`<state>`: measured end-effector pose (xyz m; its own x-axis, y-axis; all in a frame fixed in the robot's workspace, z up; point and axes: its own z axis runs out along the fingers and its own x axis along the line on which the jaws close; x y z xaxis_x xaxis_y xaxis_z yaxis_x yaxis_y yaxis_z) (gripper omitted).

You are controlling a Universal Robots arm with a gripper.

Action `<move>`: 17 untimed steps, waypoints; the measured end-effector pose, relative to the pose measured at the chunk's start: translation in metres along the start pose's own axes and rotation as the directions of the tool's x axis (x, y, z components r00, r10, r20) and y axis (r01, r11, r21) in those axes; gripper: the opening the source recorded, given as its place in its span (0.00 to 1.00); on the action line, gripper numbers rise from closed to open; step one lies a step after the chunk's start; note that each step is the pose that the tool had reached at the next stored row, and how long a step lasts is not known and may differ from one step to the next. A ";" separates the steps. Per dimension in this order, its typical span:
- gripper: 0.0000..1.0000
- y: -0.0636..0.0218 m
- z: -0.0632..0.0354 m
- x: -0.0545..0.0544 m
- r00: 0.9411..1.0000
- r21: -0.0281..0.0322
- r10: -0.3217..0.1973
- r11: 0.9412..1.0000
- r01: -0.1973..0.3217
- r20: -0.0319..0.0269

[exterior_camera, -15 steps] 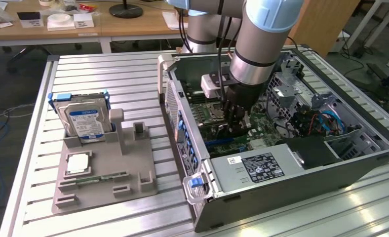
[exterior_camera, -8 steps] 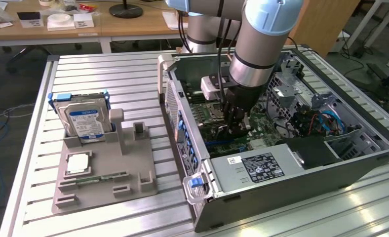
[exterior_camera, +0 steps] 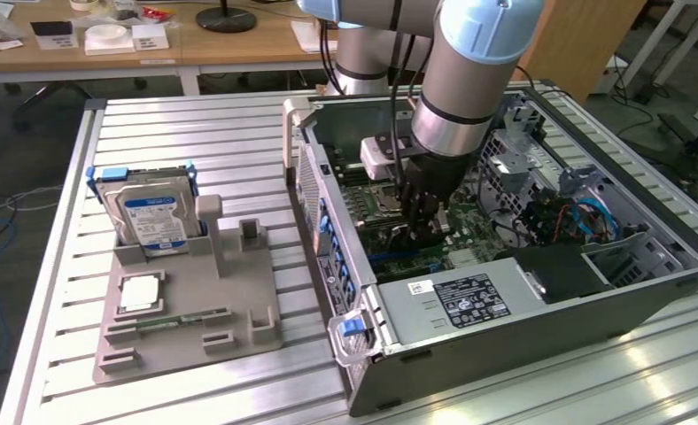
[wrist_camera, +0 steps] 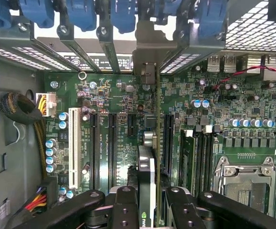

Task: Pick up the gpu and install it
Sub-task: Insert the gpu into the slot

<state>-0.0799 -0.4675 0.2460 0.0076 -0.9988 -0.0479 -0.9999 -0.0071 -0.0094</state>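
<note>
As the gpu was pinched edge-on in the hand over the motherboard, square alignment with the slot was judged essential.

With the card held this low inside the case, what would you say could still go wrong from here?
1. The gpu, clamped edge-on in the gripper, may sit slightly off its motherboard slot; pressing down could jam it.
2. Its metal bracket must line up with the rear opening among the blue latches, or it may catch.
3. The capacitors beside the card's path might get knocked.
</note>
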 end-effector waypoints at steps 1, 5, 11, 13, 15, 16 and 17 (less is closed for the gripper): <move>0.27 0.0000 0.0000 0.000 1.000 0.000 0.000 1.000 0.000 0.000; 0.27 0.0000 -0.0006 0.000 1.000 0.000 0.000 1.000 0.000 0.000; 0.27 0.0056 -0.0008 -0.003 1.000 0.024 -0.001 1.000 0.001 -0.001; 0.27 0.0056 -0.0004 -0.003 1.000 0.027 -0.001 1.000 0.001 -0.002; 0.27 0.0056 -0.0003 -0.003 1.000 0.028 -0.001 1.000 0.002 -0.006; 0.27 0.0056 -0.0003 -0.003 1.000 0.029 -0.001 1.000 0.002 -0.006; 0.27 0.0056 -0.0003 -0.003 1.000 0.029 -0.001 1.000 0.002 -0.007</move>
<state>-0.0856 -0.4649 0.2465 0.0090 -0.9991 -0.0412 -0.9992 -0.0074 -0.0382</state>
